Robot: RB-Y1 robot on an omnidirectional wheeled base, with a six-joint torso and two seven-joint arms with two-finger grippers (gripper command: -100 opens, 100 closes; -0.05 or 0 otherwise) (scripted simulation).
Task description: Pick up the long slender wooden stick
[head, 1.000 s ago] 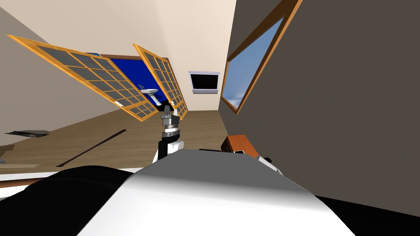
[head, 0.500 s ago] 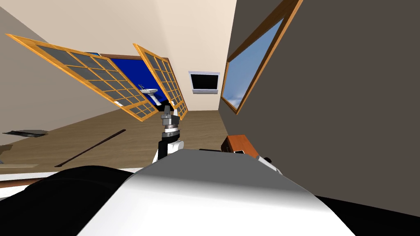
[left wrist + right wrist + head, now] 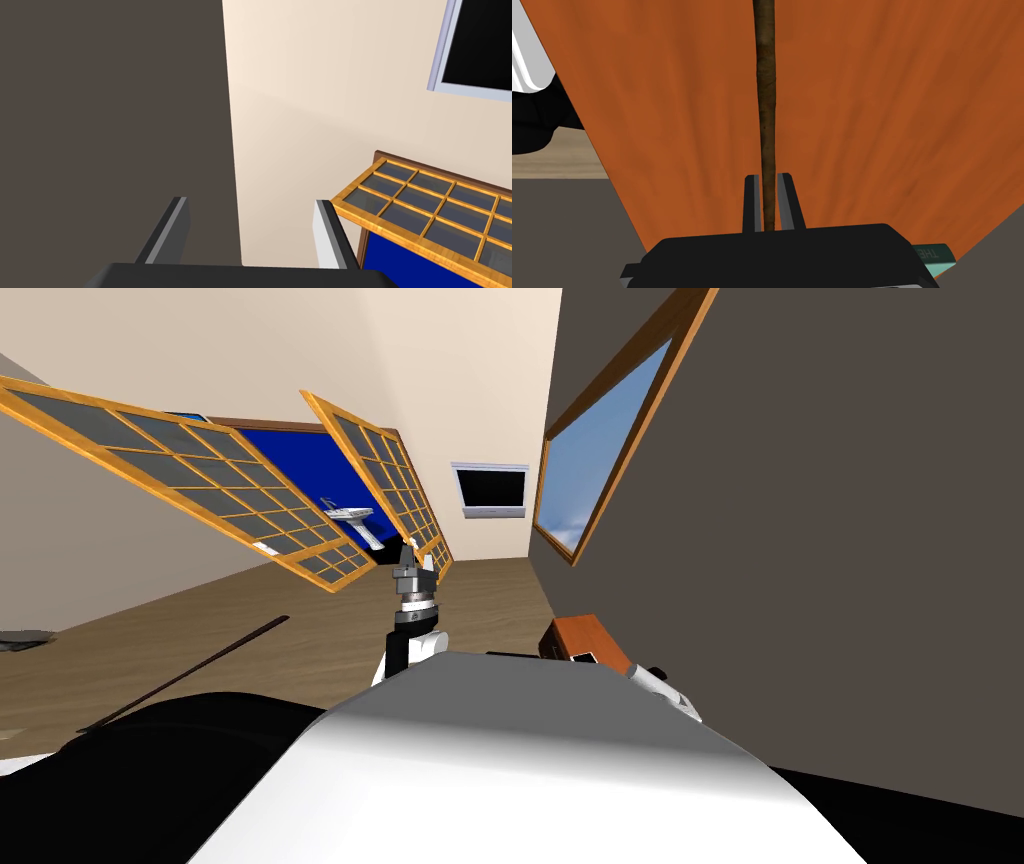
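The right claw [image 3: 768, 176] is clenched on the slender brown stick [image 3: 764, 100]. The shaft runs straight out from between its fingers over an orange-brown wooden worktop [image 3: 887, 125]. Farther ahead, the left claw [image 3: 252, 200] stands raised, fingers spread, grasping nothing.

Wood floor [image 3: 330, 638]: one long dark stick [image 3: 185, 674] lies flat on it, off to my left, and a flat dark thing [image 3: 25, 638] sits at the far left edge. Orange-brown wooden top [image 3: 887, 125] is low on my right, by the dark wall. A brown stick [image 3: 766, 100] runs along its grain (pinched in the right gripper [image 3: 769, 176], contact with the top unclear). A teal book-like edge [image 3: 934, 252] lettered "THE" shows at the top's edge.
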